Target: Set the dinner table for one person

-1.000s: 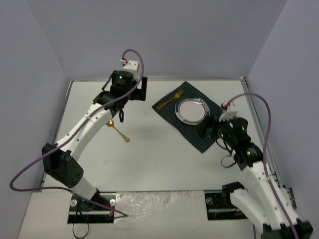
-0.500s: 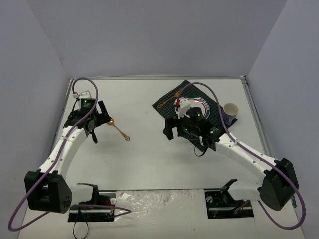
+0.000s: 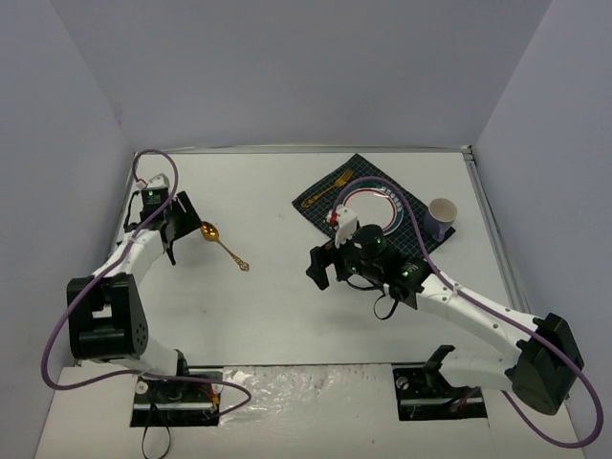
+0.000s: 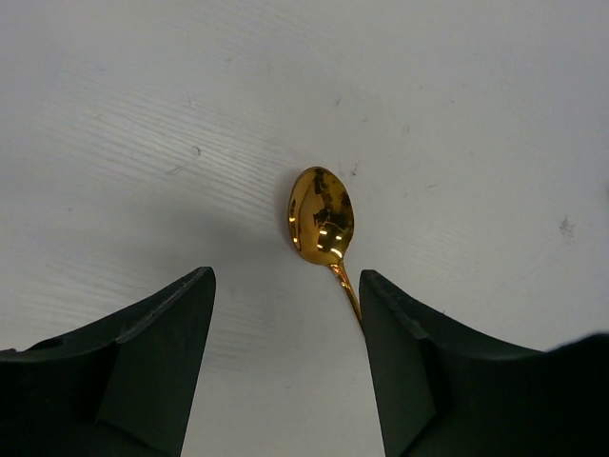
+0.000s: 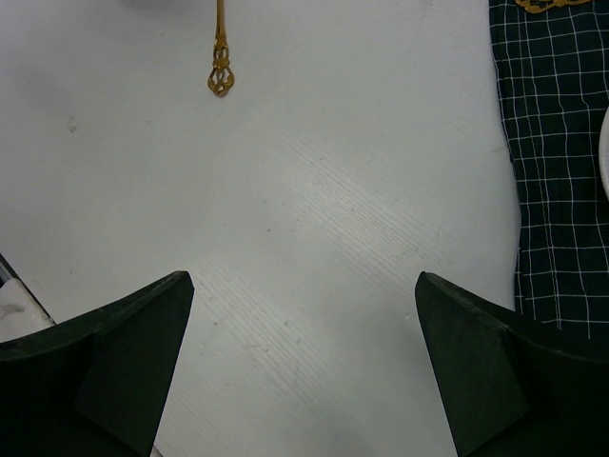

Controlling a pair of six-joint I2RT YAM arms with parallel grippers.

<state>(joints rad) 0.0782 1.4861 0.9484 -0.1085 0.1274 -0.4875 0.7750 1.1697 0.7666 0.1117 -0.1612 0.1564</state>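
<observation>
The white dinner table carries a gold spoon at the left, lying flat with its bowl toward the back left. My left gripper is open just left of the bowl. In the left wrist view the spoon lies ahead of the open left gripper, its handle passing under the right finger. My right gripper is open and empty over the bare table at mid-table. In the right wrist view the right gripper is open, with the spoon's handle end far ahead.
A dark green checked cloth at the back right holds a white plate, a gold fork and a white paper cup. The cloth's edge shows in the right wrist view. Grey walls surround the table.
The left gripper moved from the back centre to the left, ending beside the spoon's bowl. The right arm swung from the cloth's right side leftward to mid-table, uncovering the cup.
</observation>
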